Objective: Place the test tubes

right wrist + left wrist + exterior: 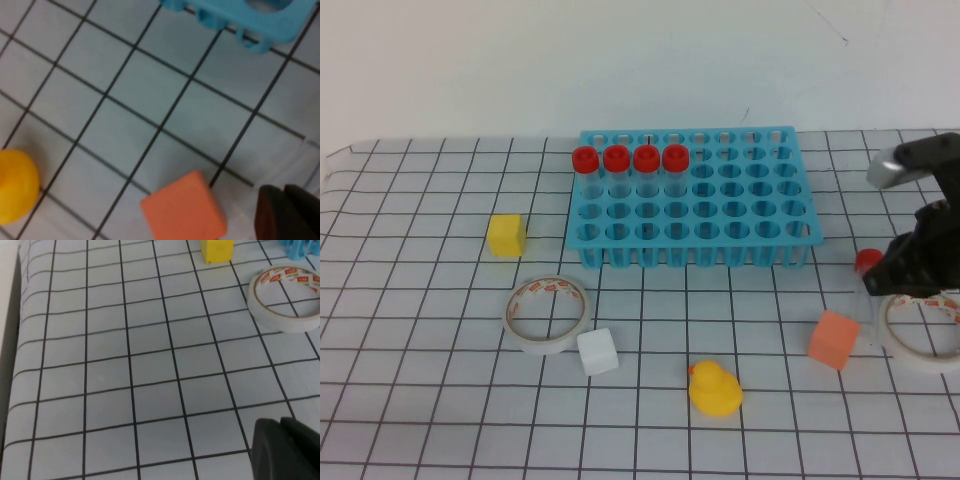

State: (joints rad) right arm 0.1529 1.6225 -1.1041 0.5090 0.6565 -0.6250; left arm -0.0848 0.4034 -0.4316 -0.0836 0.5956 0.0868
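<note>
Yellow rubber duck (pixel 714 388) sits foremost. At 4 o'clock of the blue plastic rack (pixel 695 215), the right claw (pixel 283 200), pressed together, hovers beside a red-capped clear test tube (pixel 867 263). It should spread, then straddle squarely. Left claw (pixel 281 440), closed, waits toward 8 o'clock.

A white table (pixel 420 400) ruled with a black grid carries a blue tube rack (pixel 690 243) at the far middle, with a yellow cube (pixel 506 236) to its left. Nearer lie a tape roll (pixel 545 343), a white cube (pixel 597 352) touching its near right edge, and a yellow duck (pixel 714 389). On the right an orange cube (pixel 834 339) sits near a second tape roll (pixel 920 355), and 1 red-capped test tube (pixel 866 300) shows between those 2, though whether it rests on the surface cannot be told.
</note>
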